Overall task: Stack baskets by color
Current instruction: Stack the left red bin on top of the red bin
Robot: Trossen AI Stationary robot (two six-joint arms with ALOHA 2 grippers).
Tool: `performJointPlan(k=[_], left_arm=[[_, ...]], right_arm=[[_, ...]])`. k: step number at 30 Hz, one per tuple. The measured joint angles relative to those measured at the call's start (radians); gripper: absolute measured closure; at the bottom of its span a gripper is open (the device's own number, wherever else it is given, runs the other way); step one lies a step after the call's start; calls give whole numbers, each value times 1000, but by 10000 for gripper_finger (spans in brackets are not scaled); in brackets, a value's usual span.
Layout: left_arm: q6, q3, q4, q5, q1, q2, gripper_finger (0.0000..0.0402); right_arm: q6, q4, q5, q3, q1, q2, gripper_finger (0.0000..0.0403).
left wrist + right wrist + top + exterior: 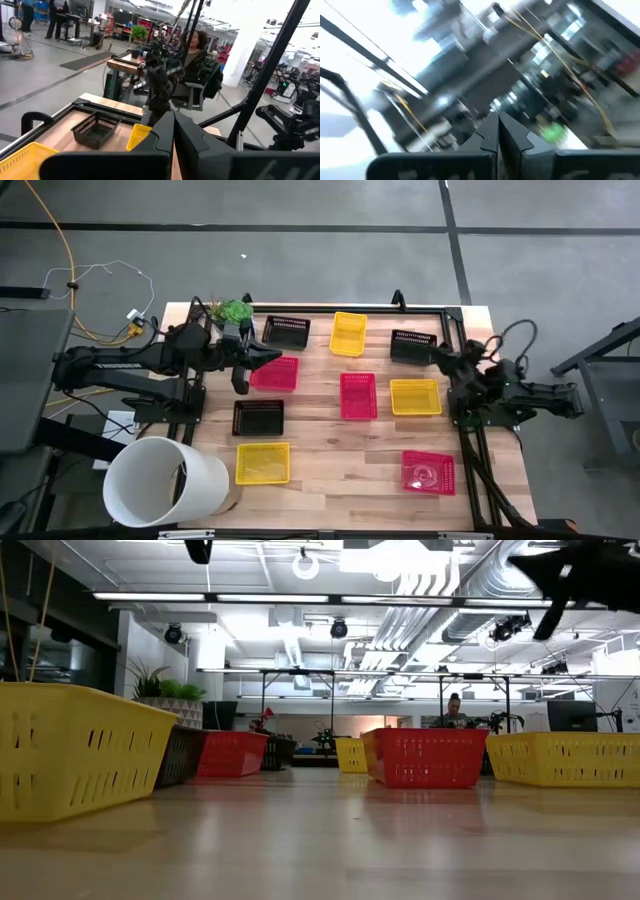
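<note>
Overhead, I see my light wooden table (330, 480) with nine small shallow plastic mesh baskets lying singly on it, none stacked. Three are black: one at the far edge left of centre (287, 331), one at the far right (412, 346), one on the near left (258, 417). Three are yellow: one at the far edge centre (348, 333), one on the right (415, 396), one at the near left (263, 462). Three are pinkish-red: one left of centre (275, 373), one in the middle (358, 395), one at the near right (428, 471).

My left gripper (272, 352) reaches in from the left side, fingers pressed together and holding nothing. It sits above the table between the far-left black basket and the left pinkish-red basket, just over the latter's far edge. Its wrist camera looks across at the far-right black basket (95, 129) and a person seated beyond the table (192, 47).

My right gripper (440, 357) is moving at the right side, fingers together and empty, just beside the far-right black basket and near the right yellow one.

A large white cylinder (165, 483) lies at the near left corner, and a small green potted plant (235, 311) stands at the far left.
</note>
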Motion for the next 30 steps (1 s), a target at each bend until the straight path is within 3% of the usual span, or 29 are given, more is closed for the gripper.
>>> performJointPlan(k=[2, 5, 13, 18, 30], left_arm=[[0, 0, -2, 0, 0, 0, 401], [16, 0, -4, -1, 0, -3, 401], [45, 0, -4, -1, 0, -5, 401], [42, 0, -4, -3, 0, -5, 401], [45, 0, -4, -5, 1, -5, 401]], right_arm=[[-23, 70, -46, 25, 0, 33, 402], [-64, 22, -102, 124, 0, 109, 402], [-223, -359, -266, 456, 0, 385, 402], [-274, -597, -292, 601, 0, 498, 402], [-268, -742, -292, 657, 0, 561, 402]])
